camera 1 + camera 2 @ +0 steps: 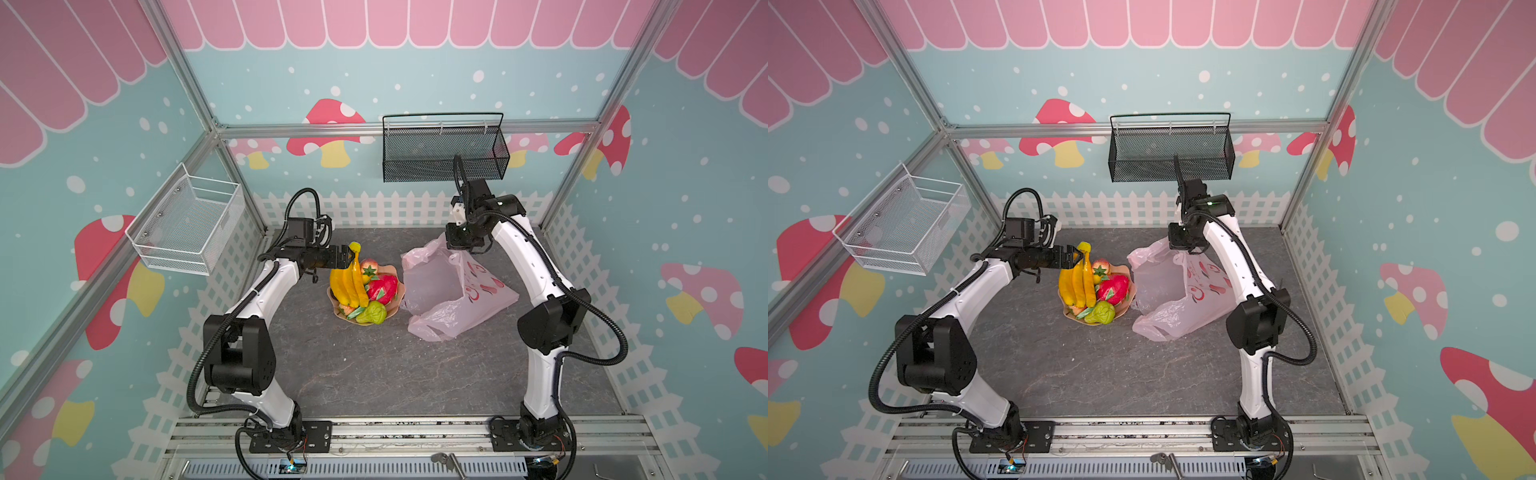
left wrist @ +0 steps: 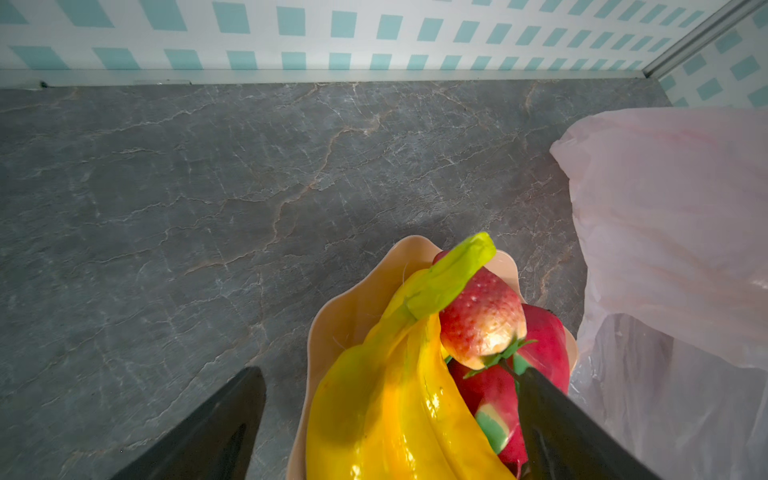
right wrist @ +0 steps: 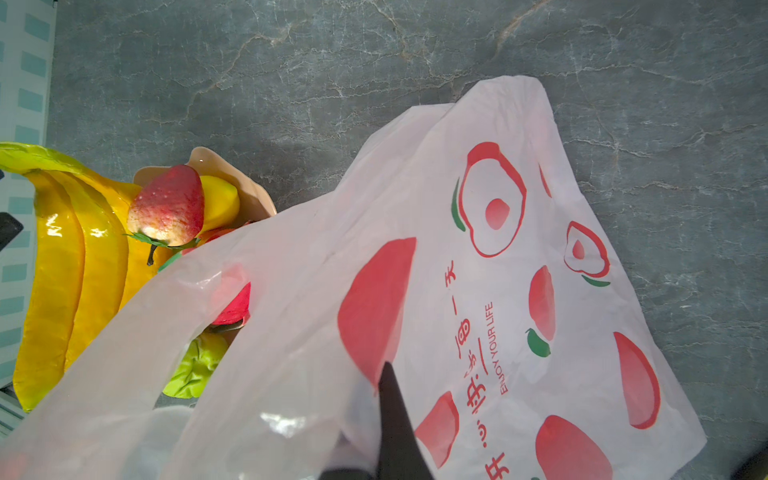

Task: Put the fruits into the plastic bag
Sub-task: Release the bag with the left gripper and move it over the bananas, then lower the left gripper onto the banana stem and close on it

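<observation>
Left gripper (image 1: 347, 257) is gaping wide beside the bananas (image 1: 349, 286). Right gripper (image 3: 388, 386) is pinching the bag (image 1: 440, 291) at its 12 o'clock rim, plastic hiding its jaws.

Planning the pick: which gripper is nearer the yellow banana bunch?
Left. The left gripper, jaws open, is at the stem of the yellow banana bunch; the right gripper is farther, shut on the pale pink plastic bag.

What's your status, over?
Left gripper open, straddling banana bunch, no grip yet. Right gripper shut on plastic bag, handle raised. All fruits in the dish. Path to bag unobstructed.
</observation>
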Motion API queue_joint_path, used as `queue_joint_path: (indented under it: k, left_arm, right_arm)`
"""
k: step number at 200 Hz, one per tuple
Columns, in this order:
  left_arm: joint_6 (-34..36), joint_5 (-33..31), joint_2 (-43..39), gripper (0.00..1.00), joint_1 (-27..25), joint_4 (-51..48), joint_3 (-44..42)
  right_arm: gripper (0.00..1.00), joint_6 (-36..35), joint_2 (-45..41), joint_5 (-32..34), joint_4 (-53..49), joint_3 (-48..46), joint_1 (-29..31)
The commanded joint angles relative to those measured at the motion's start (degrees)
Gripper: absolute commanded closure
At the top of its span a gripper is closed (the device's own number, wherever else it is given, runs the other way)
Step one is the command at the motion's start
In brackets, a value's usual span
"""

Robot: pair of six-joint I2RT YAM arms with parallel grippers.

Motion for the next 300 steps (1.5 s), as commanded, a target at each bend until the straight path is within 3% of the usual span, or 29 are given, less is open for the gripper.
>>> queue_joint_path:
  k: [1,59,110,148,182,250,300]
  left_arm:
    - [3.6,6.6,2.8,0.06,1.1,4.4,2.9]
    - [3.9,16.8,8.9,0.09,1.4,5.5,6.7]
    - [7.3,16.8,12.6,0.14,1.6,2.2,10.8]
    - [9.3,16.7,15.3,0.30,1.5,0.5,13.4]
    - [11.2,17.0,15.5,0.36,1.5,-0.4,13.5]
    - [13.3,15.3,13.5,0.75,1.7,-1.2,13.6]
    - [12.0,15.9,10.8,0.90,3.2,-0.7,14.0]
  right_arm:
    - [1.00,-0.9,0.4,1.4,-2.5,1.5,-0.2]
    - [1.00,-1.0,0.5,1.7,-3.4,1.6,-0.2]
    - [1.00,-1.2,0.6,1.7,-3.6,1.6,-0.2]
    - [1.00,-1.1,0.7,2.1,-3.7,1.6,-0.2]
    - [1.00,-1.1,0.9,1.8,-3.7,1.9,-0.2]
    - [1.00,-1.9,1.2,2.4,-3.7,2.6,-0.2]
    - [1.00,-3.0,1.2,2.7,-4.1,2.7,-0.2]
